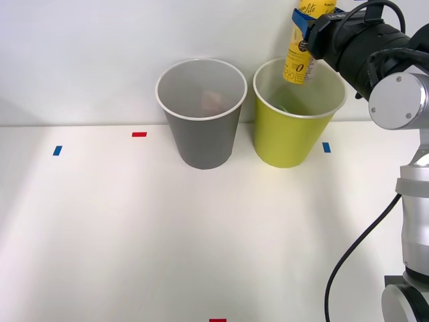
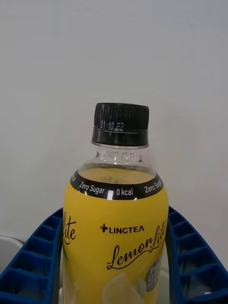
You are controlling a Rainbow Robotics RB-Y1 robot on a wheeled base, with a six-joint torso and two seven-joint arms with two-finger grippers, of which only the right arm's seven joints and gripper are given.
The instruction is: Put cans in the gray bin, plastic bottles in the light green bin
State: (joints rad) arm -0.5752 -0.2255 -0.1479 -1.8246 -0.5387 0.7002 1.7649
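My right gripper (image 1: pixel 303 23) is opening around a plastic bottle (image 1: pixel 299 62) with a yellow label, still upright. Its lower end hangs just inside the rim of the light green bin (image 1: pixel 285 144), at the back right side. In the wrist view the bottle (image 2: pixel 116 228) shows its black cap and lemon label between my blue ribbed fingers (image 2: pixel 33 266). The gray bin (image 1: pixel 201 137) stands just left of the green one. A faint pinkish shape (image 1: pixel 213 100) lies inside it; I cannot tell whether it is a can. No other cans are in view.
Both bins stand at the back of the white table (image 1: pixel 134 228), close to the white wall. Small blue tape marks (image 1: pixel 57 150) (image 1: pixel 326 147) and red ones (image 1: pixel 139 134) (image 1: pixel 217 320) lie on the tabletop. A black cable (image 1: pixel 348 261) hangs beside my arm at the right.
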